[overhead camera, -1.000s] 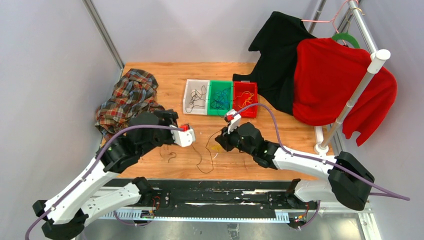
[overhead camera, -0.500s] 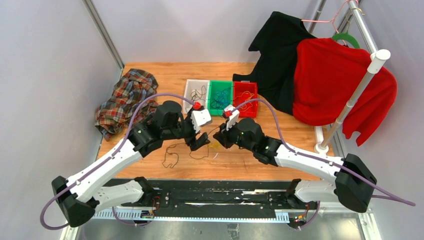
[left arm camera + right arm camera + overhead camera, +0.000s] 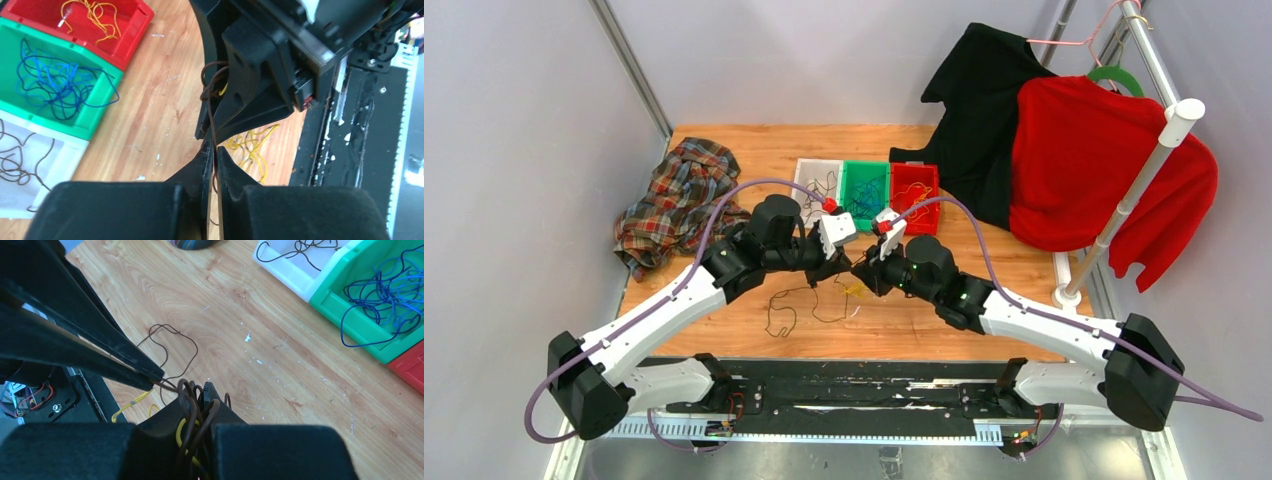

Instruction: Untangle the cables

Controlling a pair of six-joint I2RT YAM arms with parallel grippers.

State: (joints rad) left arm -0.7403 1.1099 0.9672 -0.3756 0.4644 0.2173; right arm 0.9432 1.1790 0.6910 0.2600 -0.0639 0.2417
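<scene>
Left gripper (image 3: pixel 213 152) swung right, clamped brown cable (image 3: pixel 210 120).

left claw (image 3: pixel 214 152) and right claw (image 3: pixel 201 390) clamped, tips nearly meeting.

The cables (image 3: pixel 192 407) are a small brown-yellow tangle mid-counter; one brown strand (image 3: pixel 196 350) trails in loops toward the near edge.

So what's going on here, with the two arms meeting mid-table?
The right gripper is shut on a small tangle of brown and yellow cables, and the left gripper pinches one brown cable leading out of it. Some sorting is already done: the white bin holds dark cables, the green bin blue ones, the red bin yellow ones. A few loose yellow cables lie on the table.
</scene>
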